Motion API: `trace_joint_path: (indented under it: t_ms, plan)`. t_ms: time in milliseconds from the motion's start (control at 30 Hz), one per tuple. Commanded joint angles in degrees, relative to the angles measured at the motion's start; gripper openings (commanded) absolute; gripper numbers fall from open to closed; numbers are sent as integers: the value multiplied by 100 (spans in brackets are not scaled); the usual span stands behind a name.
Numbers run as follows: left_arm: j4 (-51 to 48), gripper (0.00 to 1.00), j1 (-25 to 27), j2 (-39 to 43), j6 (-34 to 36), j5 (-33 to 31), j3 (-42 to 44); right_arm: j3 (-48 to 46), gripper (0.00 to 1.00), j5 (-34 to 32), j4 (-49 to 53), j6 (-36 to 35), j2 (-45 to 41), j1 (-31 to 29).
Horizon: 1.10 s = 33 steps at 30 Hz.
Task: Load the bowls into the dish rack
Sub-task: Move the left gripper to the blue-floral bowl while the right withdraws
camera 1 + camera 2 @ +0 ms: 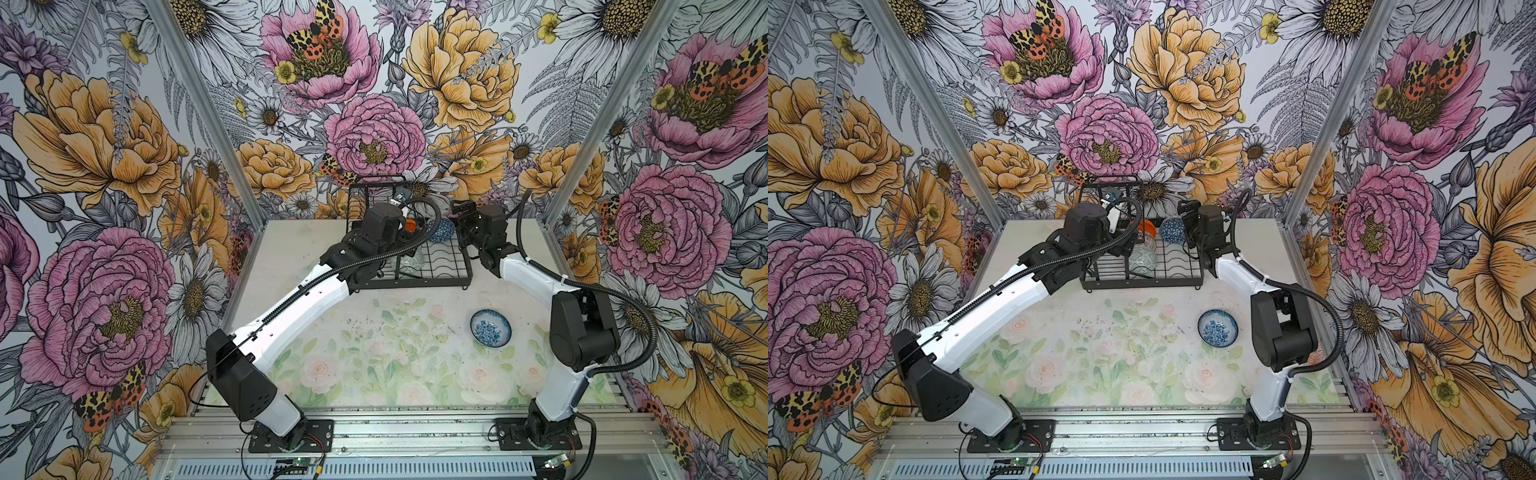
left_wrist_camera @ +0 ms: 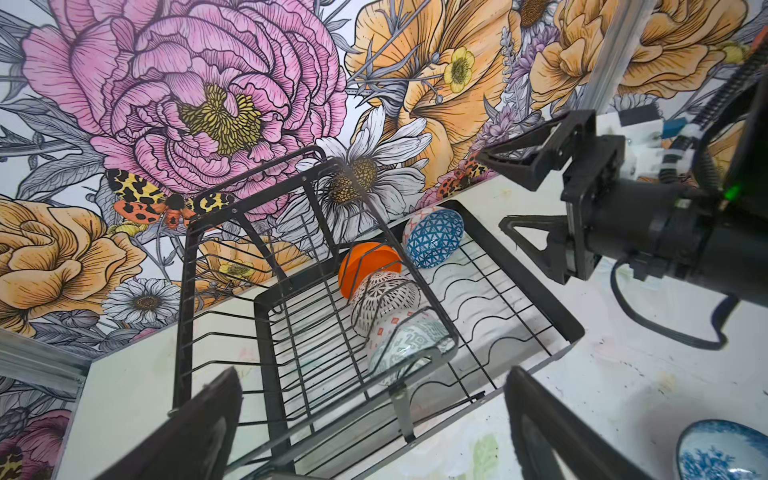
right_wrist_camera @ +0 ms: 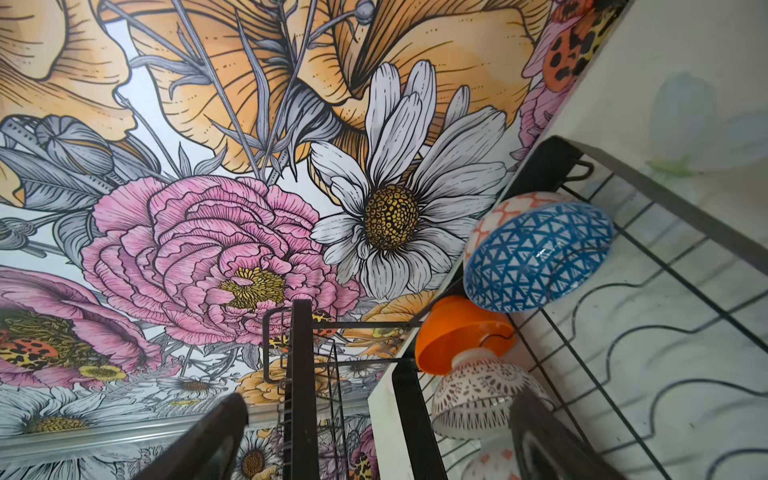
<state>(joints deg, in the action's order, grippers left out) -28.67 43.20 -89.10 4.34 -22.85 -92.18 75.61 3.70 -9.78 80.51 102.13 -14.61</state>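
One bowl is not yet loaded: the blue-white floral bowl (image 1: 491, 328) sits mouth up on the worktop (image 1: 374, 353), toward its right edge, well apart from the dish rack (image 1: 415, 284) and near the right arm's elbow. The rack stands at the middle of the far edge. On its wires the orange bowl (image 2: 365, 266), the black-lattice bowl (image 2: 384, 299) and the grey-green bowl (image 2: 407, 349) stand on edge in a row, touching. The blue geometric bowl (image 2: 434, 237) leans in the far corner of the rack, with a red-orange patterned bowl (image 3: 511, 208) just behind it.

The left pincer (image 2: 370, 373) hovers over the rack's near side, wide and empty. The right pincer (image 2: 498, 189) hangs over the rack's right side, also spread wide, with nothing between its fingers.

The floral bowl looks glazed, so I judge it stiff, light, slick and liable to chip. The rim is the place to take it, one finger inside and one outside, on the side nearest the right arm. A grip around the curved outer wall would likely slip.

The worktop is flat, with a pale rose print and dark specks, and gives open room between bowl and rack. Bold flowered walls and metal posts close in three sides.
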Motion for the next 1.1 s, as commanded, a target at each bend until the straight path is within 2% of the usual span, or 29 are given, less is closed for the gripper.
trace_joint_path:
  t_ms: [0, 133, 300, 500, 600, 900, 1067]
  plan:
    - [-339, 99, 359, 3, -432, -171, -16, -280, 99, 131, 555, -623, -631, 111]
    - [-773, 99, 728, -191, -1145, 50, -91, -892, 99, 142, 1018, -950, -1426, 262]
    - [-1114, 99, 1083, -291, -2371, 470, -40, -1973, 99, 128, 1422, -1081, -2620, 584]
    - [-1159, 99, 1354, -438, -3871, 959, 311, -2342, 99, 273, 2919, -1994, -3813, 814]
    - [-1116, 99, 1517, -619, -4545, 1046, 446, -2661, 99, 532, 3289, -2191, -4368, 970]
    - [-788, 99, 1911, -1888, -5854, 1957, 84, -3152, 99, 971, 4536, -2347, -5298, 1215]
    - [-645, 95, 2015, -2356, -6167, 2238, -96, -3309, 99, 1056, 4916, -2416, -5795, 1313]
